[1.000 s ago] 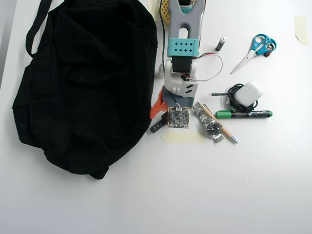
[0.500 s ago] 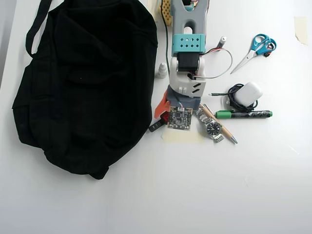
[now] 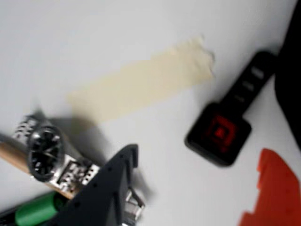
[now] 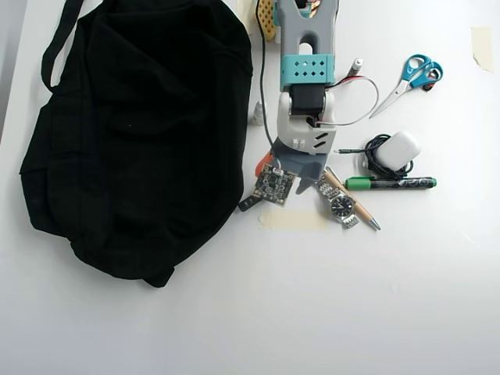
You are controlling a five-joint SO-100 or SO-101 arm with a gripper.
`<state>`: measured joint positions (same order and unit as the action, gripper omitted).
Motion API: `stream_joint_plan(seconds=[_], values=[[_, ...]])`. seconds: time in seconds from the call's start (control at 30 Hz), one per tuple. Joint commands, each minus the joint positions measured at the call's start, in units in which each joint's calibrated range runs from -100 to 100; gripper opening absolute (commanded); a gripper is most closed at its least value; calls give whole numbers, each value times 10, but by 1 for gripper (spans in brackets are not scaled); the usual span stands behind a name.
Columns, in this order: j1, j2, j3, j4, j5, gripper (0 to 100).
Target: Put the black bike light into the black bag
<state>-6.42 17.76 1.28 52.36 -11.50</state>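
Wrist view shows one black bike light (image 3: 218,133) lying free between the spread, empty gripper (image 3: 200,188) fingers; one black bag (image 4: 133,133) covers the bench's left side.

We see the black bag (image 4: 133,133) filling the tabletop's (image 4: 312,312) left half. The arm reaches down from the top edge, its gripper (image 4: 269,183) beside the bag's right side, mostly hidden. Only a tip of the black bike light (image 4: 248,204) shows. A watch (image 4: 341,205) lies just right.
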Motion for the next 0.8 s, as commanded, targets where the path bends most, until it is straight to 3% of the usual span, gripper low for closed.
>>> stream_joint_plan(seconds=[0.0, 0.2, 0.43, 0.77], values=[[2, -3, 15, 2, -16, 33], [7, -2, 27, 1, -16, 33], [19, 48, 8, -9, -16, 41], [30, 79, -56, -9, -11, 41]])
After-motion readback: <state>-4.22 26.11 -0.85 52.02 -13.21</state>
